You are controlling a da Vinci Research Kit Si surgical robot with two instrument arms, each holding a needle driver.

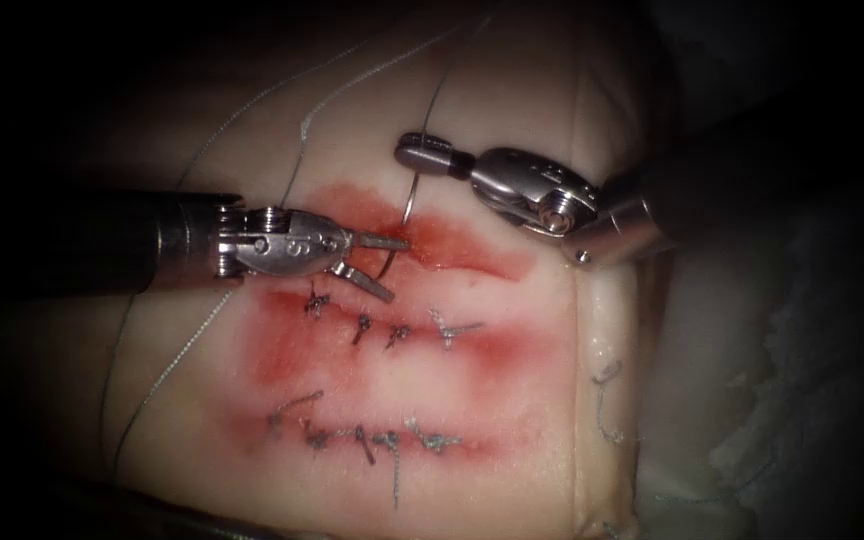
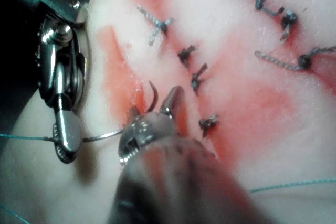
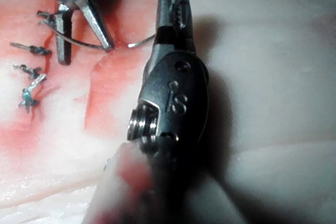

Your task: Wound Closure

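The tissue [image 1: 512,130] takes up most of the endoscope view, a pale slab with bands of red fluid [image 1: 472,250] across its middle and two rows of dark finished stitches [image 1: 392,335] lower down. The left arm's end effector [image 1: 387,267] reaches in from the left of the frame to the uppermost red band; its jaws stand spread apart, one on each side of the needle [image 1: 404,215] where it meets the tissue, gripping nothing that I can make out. The right arm's end effector [image 1: 412,155] comes in from the upper right, its jaws closed on the needle near the trailing end. The needle curves down from there into the cut [image 1: 422,248], its lower part buried in the tissue between the left tool's jaws, with a short stretch of the curve showing beside them. The thread [image 1: 352,85] runs away from the needle's held end, up and slightly rightward across the pale tissue in the upper half of the frame.
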